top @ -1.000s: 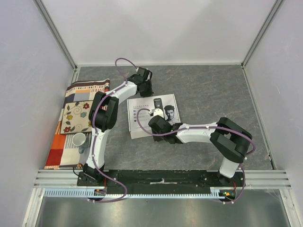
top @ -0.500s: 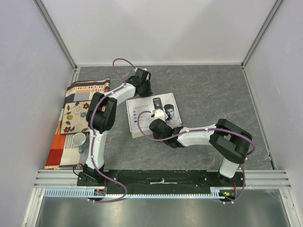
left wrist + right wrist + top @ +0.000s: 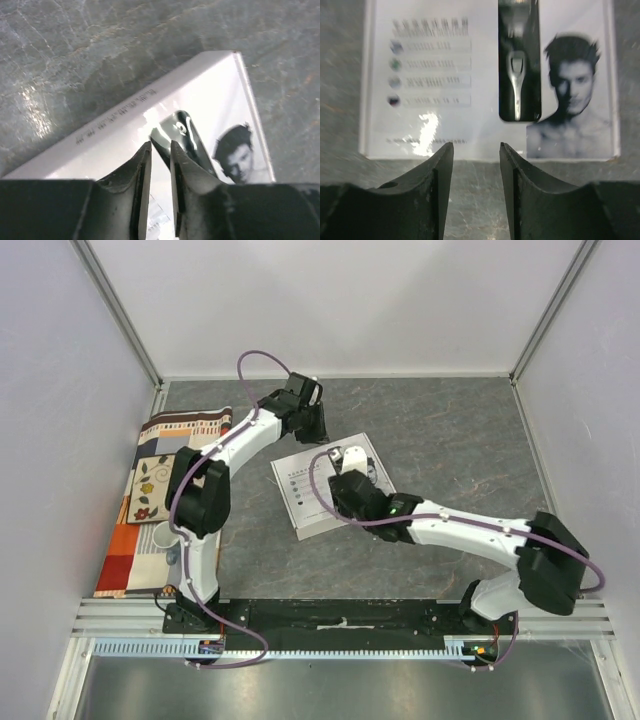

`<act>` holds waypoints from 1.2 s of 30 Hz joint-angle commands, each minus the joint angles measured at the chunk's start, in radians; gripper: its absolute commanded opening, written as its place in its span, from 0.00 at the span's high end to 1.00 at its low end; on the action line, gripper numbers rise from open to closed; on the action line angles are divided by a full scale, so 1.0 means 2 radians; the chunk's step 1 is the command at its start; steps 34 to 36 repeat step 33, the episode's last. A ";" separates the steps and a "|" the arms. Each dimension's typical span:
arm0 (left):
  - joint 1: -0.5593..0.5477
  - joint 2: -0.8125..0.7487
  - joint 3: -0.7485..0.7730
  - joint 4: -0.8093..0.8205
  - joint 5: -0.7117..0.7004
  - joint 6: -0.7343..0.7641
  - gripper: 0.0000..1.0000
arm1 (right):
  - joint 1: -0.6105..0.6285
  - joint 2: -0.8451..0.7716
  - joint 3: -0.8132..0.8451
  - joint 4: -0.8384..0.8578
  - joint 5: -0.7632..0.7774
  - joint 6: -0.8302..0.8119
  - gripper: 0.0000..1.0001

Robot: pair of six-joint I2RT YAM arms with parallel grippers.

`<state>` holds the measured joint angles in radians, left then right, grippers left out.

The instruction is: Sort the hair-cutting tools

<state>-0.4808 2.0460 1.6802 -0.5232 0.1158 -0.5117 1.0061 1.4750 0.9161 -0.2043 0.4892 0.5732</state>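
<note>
The hair-cutting tools themselves are out of view; only a printed clipper shows on the shut white box, which lies flat on the grey table. The same box fills the left wrist view, where my left gripper hovers over its far part with a narrow empty gap between the jaws. From above, the left gripper sits at the box's far edge. My right gripper is open over the box's near part. In the top view the right gripper overlaps the box.
A patterned cloth lies along the left side with a white cup on it, partly behind the left arm. Enclosure walls ring the table and a metal rail runs along the near edge.
Both grippers have gone from shut to open. The box has turned a little, its right end swinging away. The right arm has stretched out, its elbow moving right.
</note>
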 commanded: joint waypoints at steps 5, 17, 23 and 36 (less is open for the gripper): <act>-0.013 -0.126 0.047 -0.070 -0.011 0.035 0.64 | -0.009 -0.082 0.104 -0.066 0.016 -0.048 0.36; -0.013 -0.352 -0.096 -0.032 -0.013 0.053 0.00 | -0.118 -0.082 0.227 -0.213 -0.037 -0.091 0.02; -0.013 -0.491 -0.225 0.012 -0.032 0.054 0.00 | -0.127 -0.105 0.225 -0.220 0.046 -0.098 0.02; -0.013 -0.592 -0.273 -0.028 -0.091 0.079 0.00 | -0.152 -0.142 0.229 -0.243 0.100 -0.119 0.02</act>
